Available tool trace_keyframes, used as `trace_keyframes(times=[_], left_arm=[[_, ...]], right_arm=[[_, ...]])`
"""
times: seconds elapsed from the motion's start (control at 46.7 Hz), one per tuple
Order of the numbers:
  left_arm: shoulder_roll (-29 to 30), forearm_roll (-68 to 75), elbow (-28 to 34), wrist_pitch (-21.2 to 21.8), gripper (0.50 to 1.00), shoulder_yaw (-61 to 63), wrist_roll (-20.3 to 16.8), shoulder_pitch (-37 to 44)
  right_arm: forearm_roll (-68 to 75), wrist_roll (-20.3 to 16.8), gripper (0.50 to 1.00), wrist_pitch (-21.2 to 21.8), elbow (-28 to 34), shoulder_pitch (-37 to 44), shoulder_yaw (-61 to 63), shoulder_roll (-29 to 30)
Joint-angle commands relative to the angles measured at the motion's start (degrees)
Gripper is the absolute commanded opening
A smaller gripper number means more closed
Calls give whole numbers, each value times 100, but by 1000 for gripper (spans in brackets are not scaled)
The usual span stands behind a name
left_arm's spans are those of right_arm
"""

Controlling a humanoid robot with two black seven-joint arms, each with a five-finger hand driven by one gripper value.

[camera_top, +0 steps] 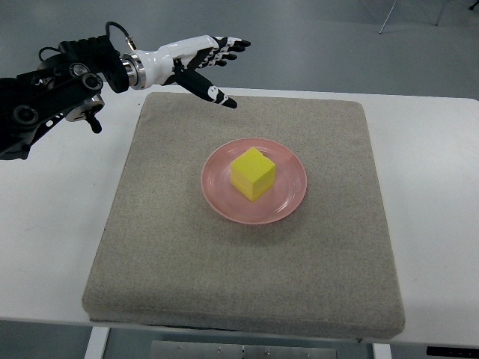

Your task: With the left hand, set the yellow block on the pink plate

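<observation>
Yellow block (253, 173), pink plate (288, 203)

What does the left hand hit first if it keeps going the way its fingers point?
Probably nothing. The left hand is open, with its fingers pointing toward the picture's right along the far edge of the grey mat. That line passes behind the pink plate and yellow block, though height is hard to judge.

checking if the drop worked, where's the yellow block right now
In the top view the yellow block sits on the pink plate, near the centre of the grey mat.
</observation>
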Motion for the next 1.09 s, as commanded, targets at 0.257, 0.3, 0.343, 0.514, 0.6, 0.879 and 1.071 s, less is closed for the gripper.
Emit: trace_keyframes(times=[0.257, 0.3, 0.343, 0.514, 0.6, 0.879, 1.071], left_arm=[[-62, -3044, 1417, -385, 996, -403, 8, 357], [-62, -3254, 1417, -429, 996, -412, 8, 409], [-62, -3535, 1425, -490, 996, -447, 17, 488], [-62, -4301, 1434, -938, 996, -499, 43, 849], [-62, -4529, 1434, -1158, 996, -552, 43, 1059], [-114, -4679, 1417, -1545, 996, -903, 87, 1482], [-185, -4741, 1425, -1519, 996, -1044, 122, 1517]], right_arm=[[0, 0, 924, 0, 0, 1, 0, 0], [0, 0, 924, 0, 0, 1, 0, 0], [0, 0, 924, 0, 0, 1, 0, 0], [0, 0, 924, 0, 0, 1, 0, 0], [17, 0, 924, 9, 0, 1, 18, 0], [0, -26, 924, 44, 9, -43, -9, 0], [0, -26, 924, 53, 9, -43, -9, 0]])
